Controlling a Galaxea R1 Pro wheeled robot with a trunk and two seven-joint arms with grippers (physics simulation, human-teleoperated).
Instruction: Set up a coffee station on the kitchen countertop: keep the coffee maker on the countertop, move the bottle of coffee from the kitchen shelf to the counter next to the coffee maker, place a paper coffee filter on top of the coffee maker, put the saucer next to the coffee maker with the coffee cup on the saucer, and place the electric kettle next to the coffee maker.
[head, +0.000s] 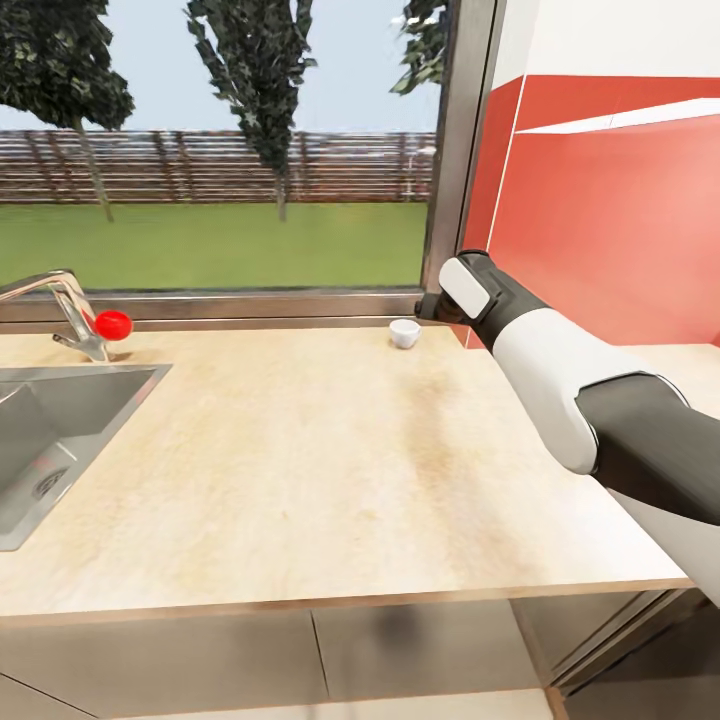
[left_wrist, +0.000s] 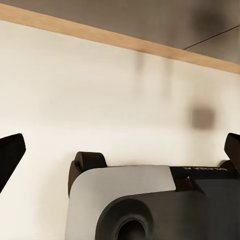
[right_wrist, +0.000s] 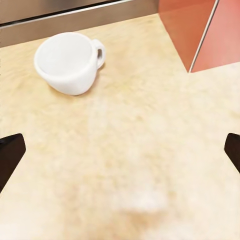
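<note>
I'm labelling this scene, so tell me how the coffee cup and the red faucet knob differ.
The coffee cup is white; the red faucet knob is bright red. The cup stands free on the countertop near the right end effector's arm, while the knob is fixed to the faucet by the sink. Both are small and rounded.
</note>
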